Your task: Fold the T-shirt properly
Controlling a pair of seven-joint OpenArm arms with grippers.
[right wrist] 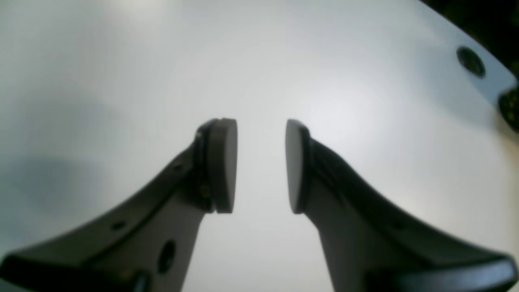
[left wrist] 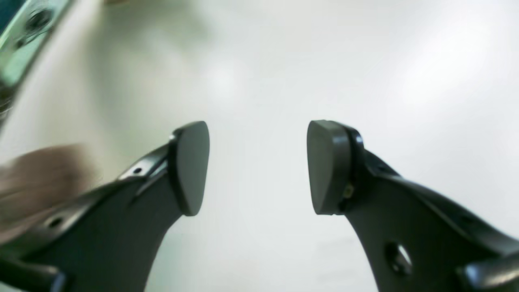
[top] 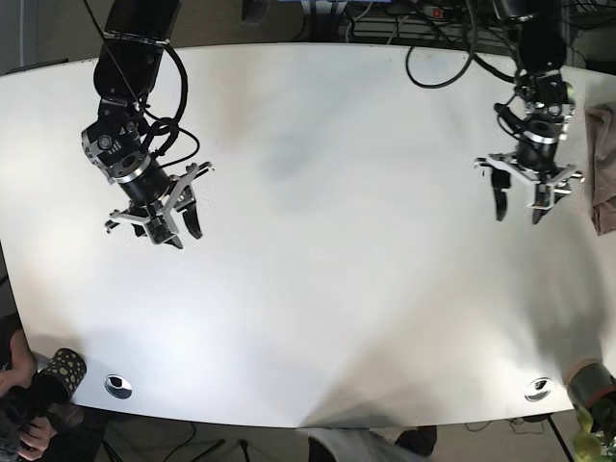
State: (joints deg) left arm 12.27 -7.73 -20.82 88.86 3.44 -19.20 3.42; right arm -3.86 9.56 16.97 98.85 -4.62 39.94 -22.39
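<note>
A white worktop (top: 318, 241) fills the frame. At upper left the right claw (top: 180, 226) hangs over it, fingers parted, holding nothing. At upper right the left claw (top: 518, 203) hangs likewise, fingers apart. The T-shirt (top: 603, 168), pinkish-brown and bunched, lies at the right edge of the frame, just beside the left claw.

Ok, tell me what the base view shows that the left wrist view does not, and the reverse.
Only the base view shows both arms at once: the right gripper open over bare table, and the T-shirt bunched at the table's edge beside the left gripper. Only the left wrist view shows the left gripper's pads close up, set wide apart with nothing between them, and a blurred brownish patch at its left edge, possibly the shirt. Both show the left gripper open above the white table.
</note>
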